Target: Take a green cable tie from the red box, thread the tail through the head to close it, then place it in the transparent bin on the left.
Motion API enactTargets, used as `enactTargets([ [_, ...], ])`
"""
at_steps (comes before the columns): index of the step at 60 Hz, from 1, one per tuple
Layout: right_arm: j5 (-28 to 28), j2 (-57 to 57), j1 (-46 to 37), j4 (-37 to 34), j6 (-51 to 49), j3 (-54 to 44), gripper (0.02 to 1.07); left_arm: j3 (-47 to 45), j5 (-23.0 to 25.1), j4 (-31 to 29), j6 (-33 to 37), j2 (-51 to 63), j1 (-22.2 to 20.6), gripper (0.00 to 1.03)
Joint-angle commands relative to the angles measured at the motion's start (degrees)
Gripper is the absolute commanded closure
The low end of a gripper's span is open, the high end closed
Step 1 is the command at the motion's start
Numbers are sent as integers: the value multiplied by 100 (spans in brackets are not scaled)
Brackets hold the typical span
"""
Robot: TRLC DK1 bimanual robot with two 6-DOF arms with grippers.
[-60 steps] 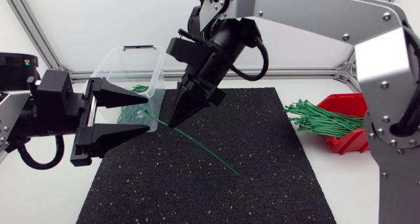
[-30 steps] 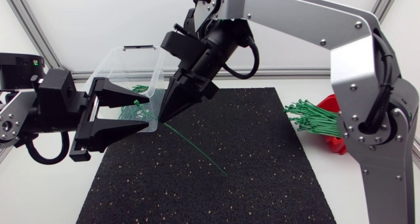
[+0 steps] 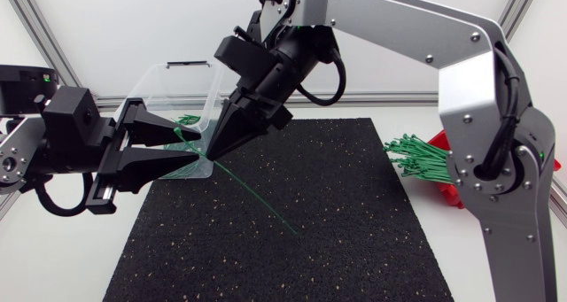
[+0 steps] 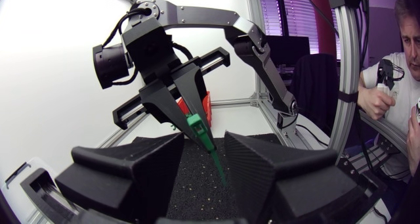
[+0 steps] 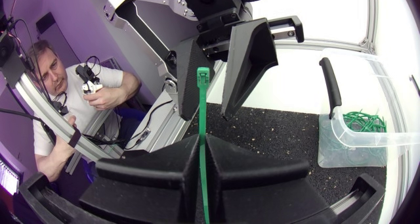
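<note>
Above the mat [image 3: 372, 240], the cable tie [image 3: 257, 200] is clamped in the right hand [image 3: 209, 153], head lying inside the open left hand [image 3: 193, 150].

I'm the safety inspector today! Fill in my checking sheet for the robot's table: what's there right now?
Surface: black speckled mat on a white table.
Job's things: one green cable tie slanting over the mat; more ties spilling from the red box; loose ties in the transparent bin.
Clutter: nothing seen.
Hands: right hand shut on the tie; left hand open, fingers either side of the tie's head.
Cables: black cable loops behind the right hand; another hangs under the left arm.
Surroundings: nothing seen reaching over the table.
</note>
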Motion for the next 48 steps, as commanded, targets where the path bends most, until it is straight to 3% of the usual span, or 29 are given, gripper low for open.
enactTargets([
  [1, -100, 153, -47, -344, -230, 69, 99, 15, 118, 44, -2, 86, 26, 67],
  [48, -276, 135, -127, -485, -555, -194, 99, 50, 118, 88, -55, 112, -132, 76],
])
